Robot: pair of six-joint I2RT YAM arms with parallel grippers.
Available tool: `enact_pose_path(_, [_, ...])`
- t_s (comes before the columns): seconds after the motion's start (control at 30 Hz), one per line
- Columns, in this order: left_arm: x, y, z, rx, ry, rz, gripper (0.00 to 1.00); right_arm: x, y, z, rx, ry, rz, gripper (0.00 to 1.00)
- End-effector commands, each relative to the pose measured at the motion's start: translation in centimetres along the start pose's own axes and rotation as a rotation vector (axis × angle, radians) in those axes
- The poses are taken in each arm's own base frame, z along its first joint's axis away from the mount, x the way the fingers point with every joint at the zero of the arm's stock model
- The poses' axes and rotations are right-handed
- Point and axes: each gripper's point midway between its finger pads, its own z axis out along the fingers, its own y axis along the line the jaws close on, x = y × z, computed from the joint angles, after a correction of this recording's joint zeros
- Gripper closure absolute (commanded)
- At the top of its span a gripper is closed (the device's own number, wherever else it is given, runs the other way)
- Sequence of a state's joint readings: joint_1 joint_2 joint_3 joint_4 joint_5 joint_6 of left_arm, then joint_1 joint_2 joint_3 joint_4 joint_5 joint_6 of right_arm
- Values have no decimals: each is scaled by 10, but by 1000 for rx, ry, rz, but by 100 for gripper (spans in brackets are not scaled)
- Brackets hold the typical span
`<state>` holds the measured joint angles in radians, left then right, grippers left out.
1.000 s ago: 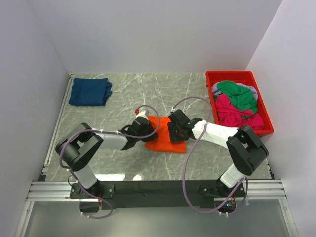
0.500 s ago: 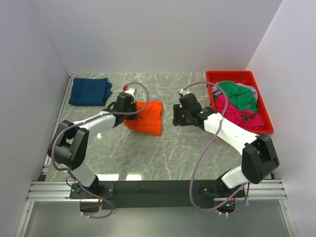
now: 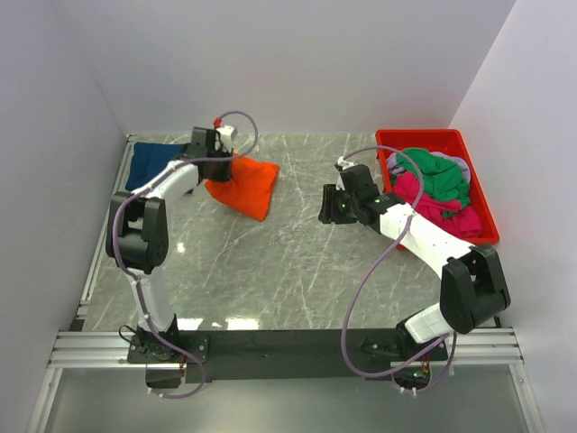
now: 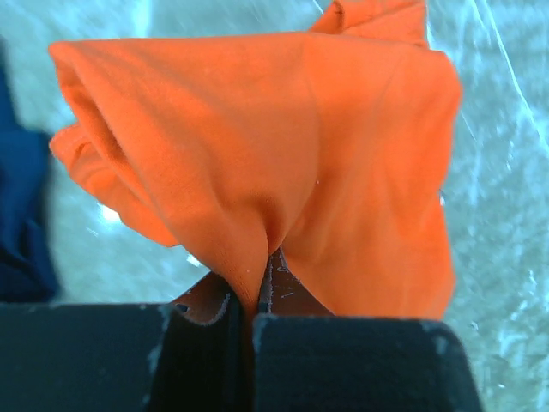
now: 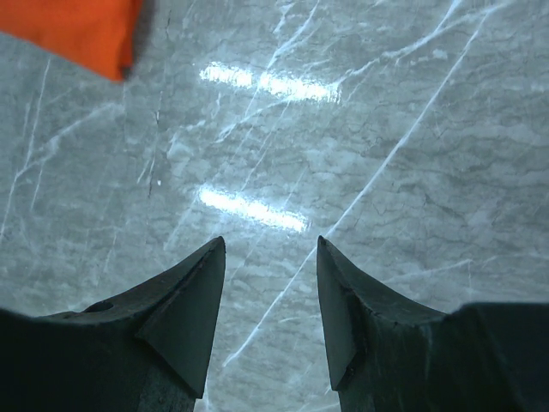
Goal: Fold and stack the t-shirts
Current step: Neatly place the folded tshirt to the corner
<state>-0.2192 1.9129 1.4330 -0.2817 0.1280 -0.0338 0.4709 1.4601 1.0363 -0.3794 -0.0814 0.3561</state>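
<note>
T-shirt (image 4: 300,154), orange, in left gripper (image 4: 250,311); right gripper (image 5: 270,262) agape

One orange t-shirt (image 3: 245,186) at the far left; one navy t-shirt (image 3: 149,163) in the far-left corner; one green t-shirt (image 3: 438,174), one magenta t-shirt (image 3: 431,213) and one grey t-shirt (image 3: 462,165) heaped at the right; five by my count; one red bin (image 3: 422,136) holding those three; two claws of mine, left claw (image 4: 249,311) and right claw (image 5: 270,296).
</note>
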Motion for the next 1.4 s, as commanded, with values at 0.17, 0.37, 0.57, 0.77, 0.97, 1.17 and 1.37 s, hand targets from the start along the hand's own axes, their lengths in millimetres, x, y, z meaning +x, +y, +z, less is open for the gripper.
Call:
enact_pose_path(0.17, [-62, 49, -2, 76, -66, 44, 100, -6, -1, 5, -65, -27, -1, 46])
enact_pose_path(0.37, [-86, 57, 0, 138, -76, 71, 100, -6, 2, 5, -86, -26, -1, 46])
enact_pose_path(0.57, [-112, 71, -8, 181, -117, 72, 100, -4, 2, 9, -83, -17, -1, 46])
enact_pose_path(0.77, [-140, 98, -35, 162, -197, 62, 100, -2, 0, 11, -76, -8, 2, 46])
enact_pose_path(0.97, [-157, 127, -58, 190, -270, 16, 100, 2, -1, 16, -75, 7, 1, 46])
enact_pose_path(1.17, [-141, 156, -54, 161, -246, -18, 100, 4, -3, 19, -70, 18, 3, 46])
enact_pose_path(1.37, [-134, 188, -65, 152, -279, -78, 100, 5, -4, 21, -64, 24, 3, 46])
